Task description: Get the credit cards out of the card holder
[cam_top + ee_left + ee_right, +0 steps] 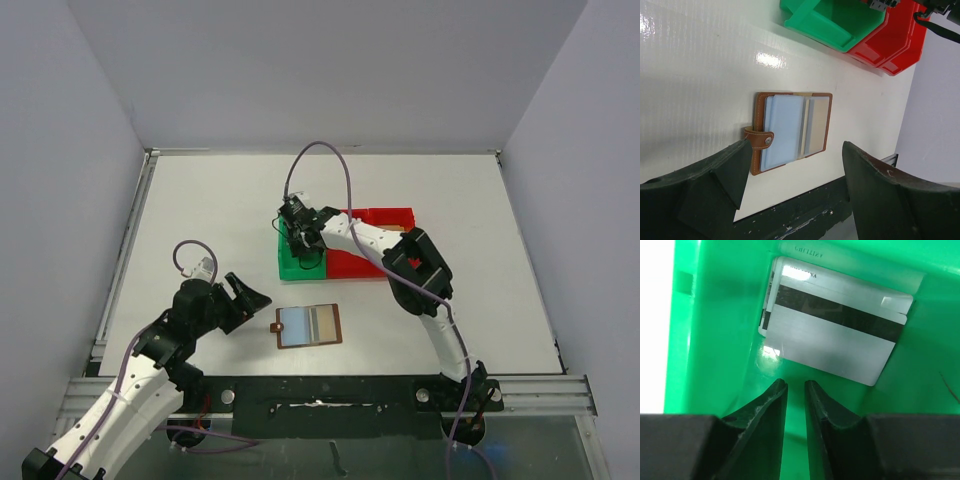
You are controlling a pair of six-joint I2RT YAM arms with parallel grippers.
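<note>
Left gripper (247,296) sat wide apart and empty, low over the worktop (200,210). It was just left of the card holder (308,326) and not touching it. On your left wrist camera the holder showed just beyond the two fingertips, with a clear gap only on the right side.

The card holder lay opened flat on the worktop, near the front edge. It was between the two arms and nearer the arm bases than the bins. Brown leather rim, a pale blue panel on one half, a grey-tan panel on the other, and a snap strap (760,139) sticking out on the blue side. You couldn't tell from any view whether a card sat in its pockets.

Your right arm reached across to the green bin (705,340), with the right gripper (796,390) pointed down into it. Its jaws were nearly together, with a thin slit between them and nothing in it.

The credit cards (835,335) lay flat on the green bin's floor, up against the far wall as your right wrist camera saw it. They were just beyond the fingertips and not touching them. The top one was grey-white with its black magnetic stripe up. The edges of a second card showed under it at the left side and the right corner. The lower card's colour was hard to call under the green cast.

The red bin (895,45) sat against the green one, on its right in the top view.
</note>
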